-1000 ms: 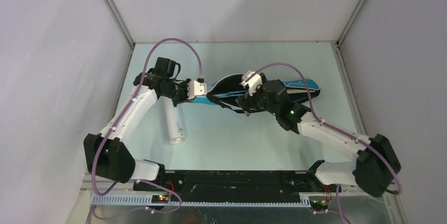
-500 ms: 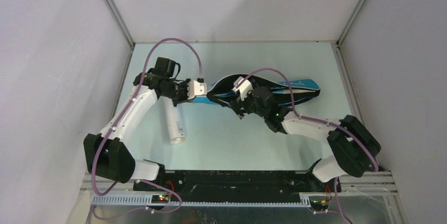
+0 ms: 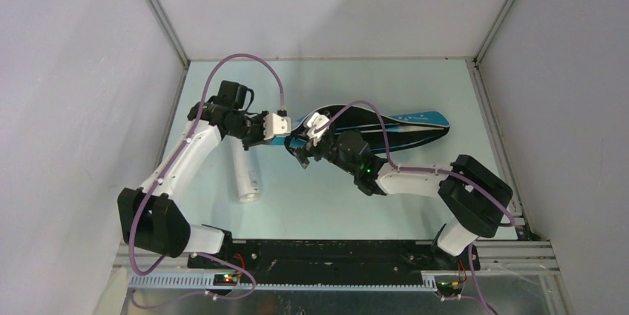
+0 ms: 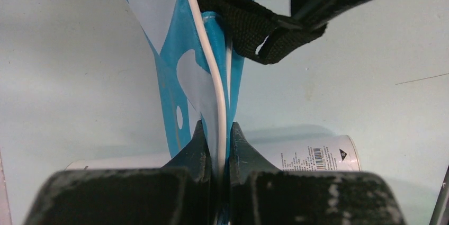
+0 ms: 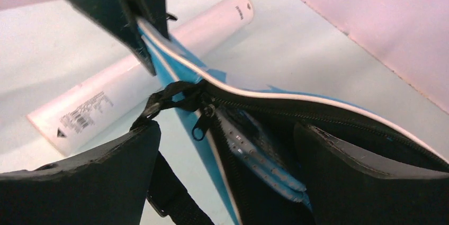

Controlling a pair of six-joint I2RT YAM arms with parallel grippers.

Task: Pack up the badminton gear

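racket bag: bright blue, white patches, white piping. strap black. tube white, black barcode print. tabletop pale mint.

Your count on the bench: one of each piece of gear that shows, two of each robot part.

You have one bag, blue, and one tube, white. The bag carries one strap, black, and one zip pull shows at its mouth. Inside the bag one item shows, pale blue. On the robot's side you have two arms, the left arm and the right arm, and two claws, the left claw and the right claw, one per arm. Two purple cables run along them: the left cable and the right cable.
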